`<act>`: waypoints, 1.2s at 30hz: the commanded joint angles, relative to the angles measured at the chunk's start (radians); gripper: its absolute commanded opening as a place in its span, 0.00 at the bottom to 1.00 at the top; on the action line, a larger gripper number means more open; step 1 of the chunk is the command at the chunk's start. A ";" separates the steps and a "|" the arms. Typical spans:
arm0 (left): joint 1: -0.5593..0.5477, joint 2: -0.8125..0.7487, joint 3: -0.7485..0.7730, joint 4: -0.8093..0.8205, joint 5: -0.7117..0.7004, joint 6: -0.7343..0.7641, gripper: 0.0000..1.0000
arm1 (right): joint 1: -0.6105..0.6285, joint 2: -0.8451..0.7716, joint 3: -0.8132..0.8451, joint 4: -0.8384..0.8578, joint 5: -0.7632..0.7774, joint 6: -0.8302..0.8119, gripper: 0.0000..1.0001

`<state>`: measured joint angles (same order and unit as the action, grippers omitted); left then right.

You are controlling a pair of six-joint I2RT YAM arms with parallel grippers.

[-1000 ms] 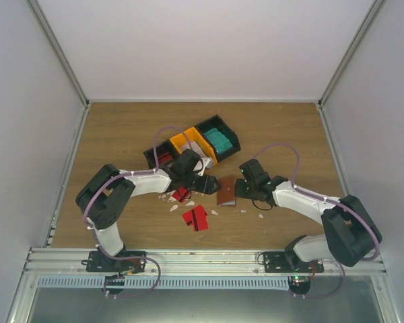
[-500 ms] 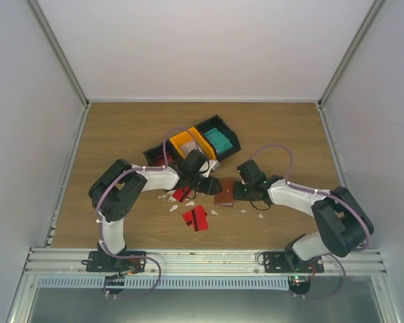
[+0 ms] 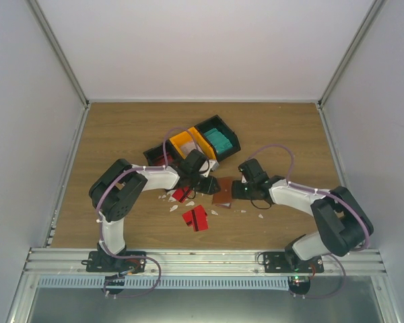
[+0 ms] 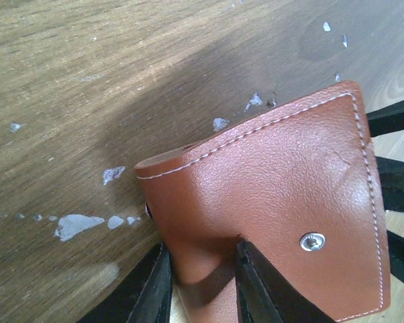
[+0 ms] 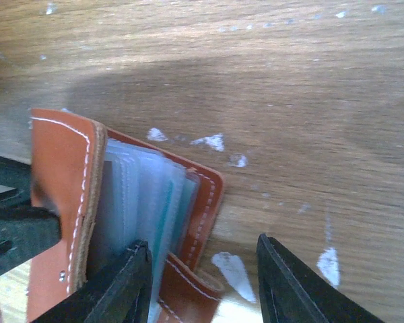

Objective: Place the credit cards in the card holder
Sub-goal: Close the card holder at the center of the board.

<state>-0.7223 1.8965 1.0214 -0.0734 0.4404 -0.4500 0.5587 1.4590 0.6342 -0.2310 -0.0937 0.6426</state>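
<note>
The reddish-brown card holder lies half open on the wood between both grippers. My left gripper is closing on the folded edge of its cover, one finger on each side of the leather. My right gripper is open. Its left finger rests among the pale clear pockets, where a teal edge shows, and its right finger hangs over bare wood. Two overlapping red credit cards lie flat nearer the arm bases. Another red credit card lies partly under my left arm.
Joined black and orange bins stand just behind the left gripper, the right-hand one holding something teal. Small white scraps are scattered around the holder. Grey walls enclose the table on three sides.
My left gripper's jaws have narrowed onto the cover. The right gripper has edged toward the holder's open side. The red cards lie as before.
</note>
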 commanded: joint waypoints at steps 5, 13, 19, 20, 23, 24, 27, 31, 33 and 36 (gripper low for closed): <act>-0.041 0.059 -0.035 0.009 -0.045 -0.015 0.22 | 0.018 0.061 -0.006 0.091 -0.175 -0.017 0.45; -0.051 0.067 -0.036 -0.009 -0.109 -0.020 0.11 | 0.080 0.122 0.083 -0.075 0.005 -0.043 0.41; -0.052 0.069 -0.039 -0.023 -0.159 -0.014 0.08 | 0.125 0.114 0.117 -0.184 0.114 -0.015 0.40; -0.052 0.071 -0.040 -0.025 -0.162 -0.012 0.08 | 0.128 0.102 0.118 -0.195 0.123 -0.010 0.40; -0.052 0.074 -0.038 -0.024 -0.165 -0.001 0.08 | 0.130 0.062 0.114 -0.223 0.134 -0.012 0.42; -0.052 0.076 -0.036 -0.024 -0.163 0.004 0.08 | 0.129 0.047 0.112 -0.236 0.136 -0.014 0.43; -0.052 0.084 -0.026 -0.026 -0.148 0.017 0.09 | 0.122 0.008 0.102 -0.257 0.113 -0.016 0.44; -0.051 0.097 -0.012 -0.030 -0.130 0.026 0.12 | 0.119 -0.033 0.073 -0.229 0.035 -0.038 0.43; -0.051 0.101 -0.006 -0.031 -0.116 0.030 0.14 | 0.119 -0.041 0.065 -0.231 0.030 -0.050 0.43; -0.052 0.104 -0.006 -0.028 -0.096 0.032 0.17 | 0.119 -0.026 0.062 -0.227 0.023 -0.080 0.40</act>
<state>-0.7513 1.9236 1.0355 -0.0330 0.3740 -0.4477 0.6636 1.4368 0.7052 -0.4732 -0.0101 0.6113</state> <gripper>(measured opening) 0.156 0.414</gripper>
